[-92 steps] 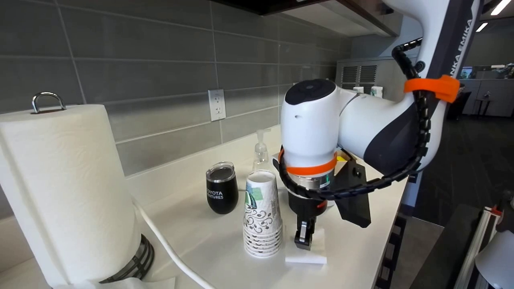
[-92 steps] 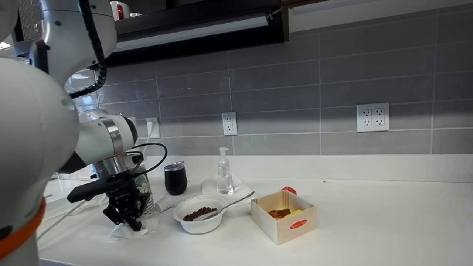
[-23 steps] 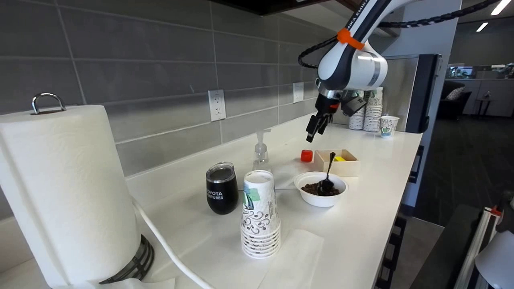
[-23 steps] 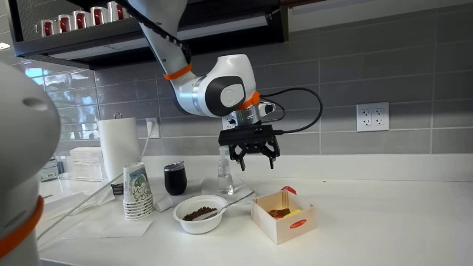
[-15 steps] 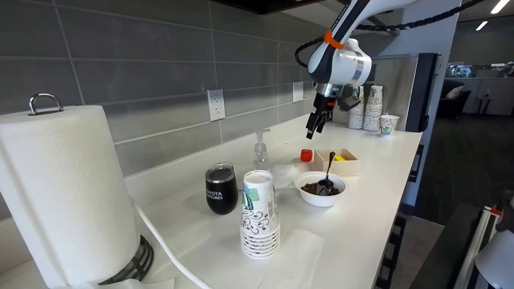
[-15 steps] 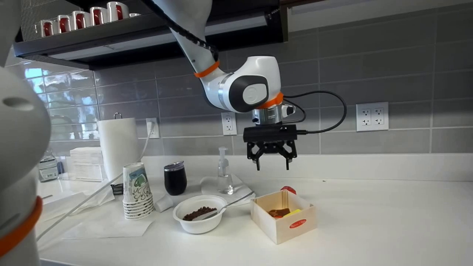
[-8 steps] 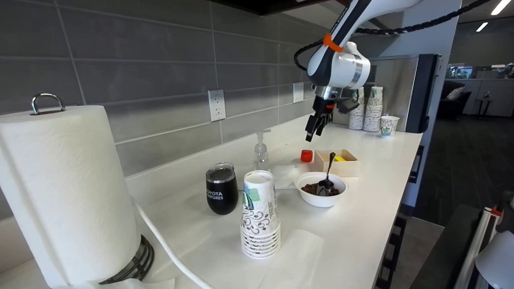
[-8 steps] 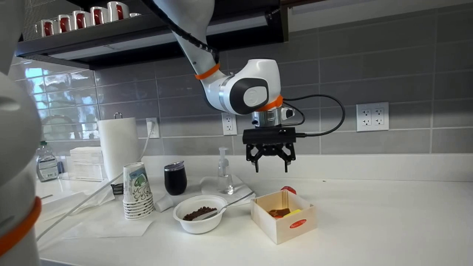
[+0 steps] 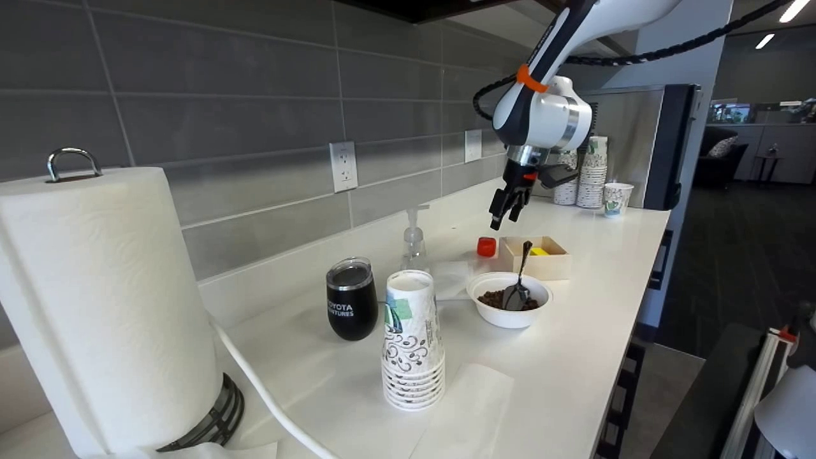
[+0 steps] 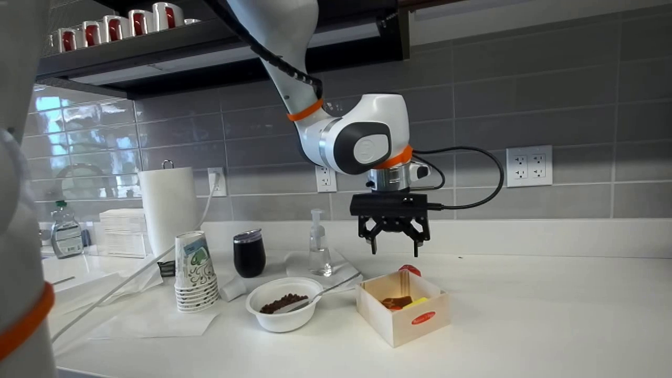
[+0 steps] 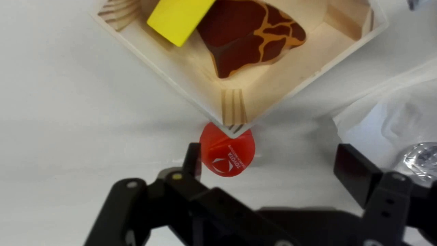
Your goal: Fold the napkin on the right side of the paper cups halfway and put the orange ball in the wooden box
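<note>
The orange ball, red-orange with white print, lies on the counter against a corner of the wooden box. In the wrist view that corner overlaps part of the ball. My gripper hangs above them, open, its fingertips apart with nothing held. Seen from the wrist, the ball is near the left finger, below it. The napkin is spread flat beside the stack of paper cups; in an exterior view the napkin reaches under or behind the cups.
A white bowl with brown bits and a spoon stands near the box. Behind are a soap dispenser and a black tumbler. The box holds a yellow block and a brown piece. A cable crosses the counter.
Several seconds ago my gripper was down on the napkin, which looked shorter; it now lies spread out. The arm has since swung over the ball and box, lately sinking slightly, jaws now open.
</note>
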`<state>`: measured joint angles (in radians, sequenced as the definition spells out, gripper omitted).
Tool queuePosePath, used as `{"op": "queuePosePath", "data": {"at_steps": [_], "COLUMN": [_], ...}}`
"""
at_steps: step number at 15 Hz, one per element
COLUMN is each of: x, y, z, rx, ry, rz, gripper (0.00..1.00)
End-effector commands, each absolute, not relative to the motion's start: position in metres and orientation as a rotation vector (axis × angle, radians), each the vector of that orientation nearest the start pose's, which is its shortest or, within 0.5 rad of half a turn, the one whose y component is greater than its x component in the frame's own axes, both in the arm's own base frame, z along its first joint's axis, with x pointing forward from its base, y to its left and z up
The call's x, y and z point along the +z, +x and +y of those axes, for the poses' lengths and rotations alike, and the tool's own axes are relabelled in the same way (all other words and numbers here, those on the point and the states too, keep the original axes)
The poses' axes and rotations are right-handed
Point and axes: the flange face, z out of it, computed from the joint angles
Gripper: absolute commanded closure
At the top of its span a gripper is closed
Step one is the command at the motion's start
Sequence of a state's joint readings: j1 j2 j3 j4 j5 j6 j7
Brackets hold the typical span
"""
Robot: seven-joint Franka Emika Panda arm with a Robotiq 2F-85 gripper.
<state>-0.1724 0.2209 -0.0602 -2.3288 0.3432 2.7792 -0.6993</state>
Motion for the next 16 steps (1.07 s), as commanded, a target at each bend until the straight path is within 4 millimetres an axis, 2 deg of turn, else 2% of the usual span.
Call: {"op": "queuePosePath", "data": {"at_steps": [1,8,16], "x": [0.256,0.242,0.214], "y": [0.549,0.591,0.613], "z": [-0.151,-0.158,-0.163], "rx": [-0.449,-0.460,-0.359], "ry": [-3.067,-3.034,-3.015], "rz": [-0.180,-0.166,-0.061], "gripper": [0.00,0.00,0.00]}}
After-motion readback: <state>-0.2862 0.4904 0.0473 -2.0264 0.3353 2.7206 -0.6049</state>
